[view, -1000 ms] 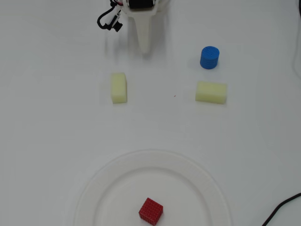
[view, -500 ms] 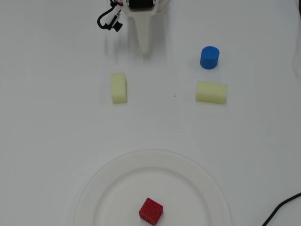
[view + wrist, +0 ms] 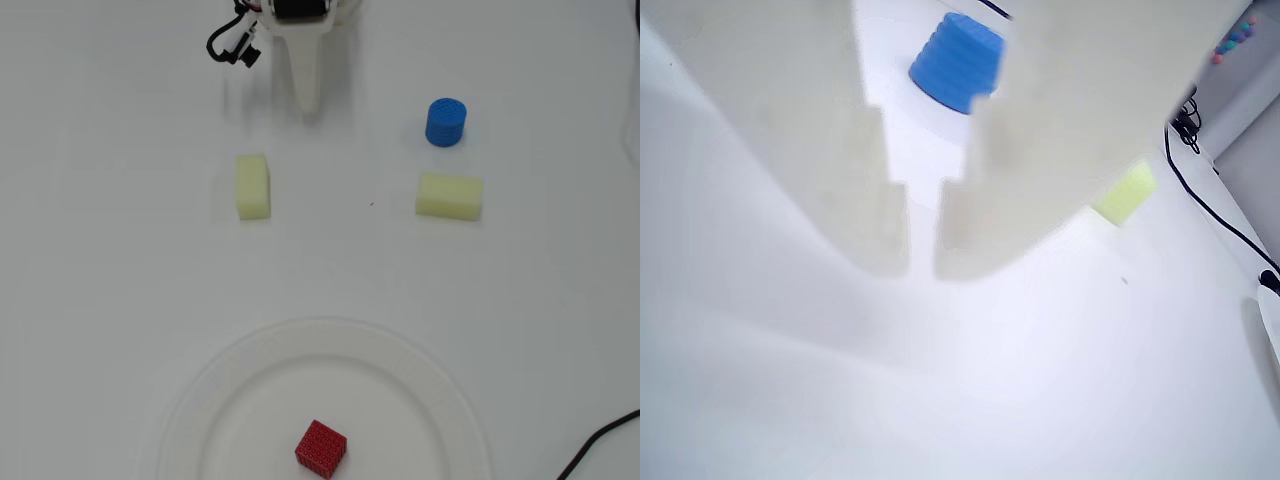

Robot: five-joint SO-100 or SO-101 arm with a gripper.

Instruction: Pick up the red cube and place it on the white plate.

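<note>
nothing moved | red cube (image 3: 321, 449) on white plate (image 3: 420, 385) | fingers (image 3: 880, 235) near-closed, empty

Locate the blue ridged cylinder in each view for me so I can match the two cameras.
Overhead view: blue ridged cylinder at upper right, just above the right-hand yellow block.
Wrist view: top centre, partly behind the end effector.
Shared landmark: that yellow block.

Bright, even light fills the overhead view; the white table (image 3: 120, 300) is nearly washed out and the white plate (image 3: 190, 410) shows only as a faint outline. Shadows are soft and pale. In the wrist view the near gripper (image 3: 922, 270) is blurred, while the far blue ridged cylinder (image 3: 958, 62) looks sharper.
</note>
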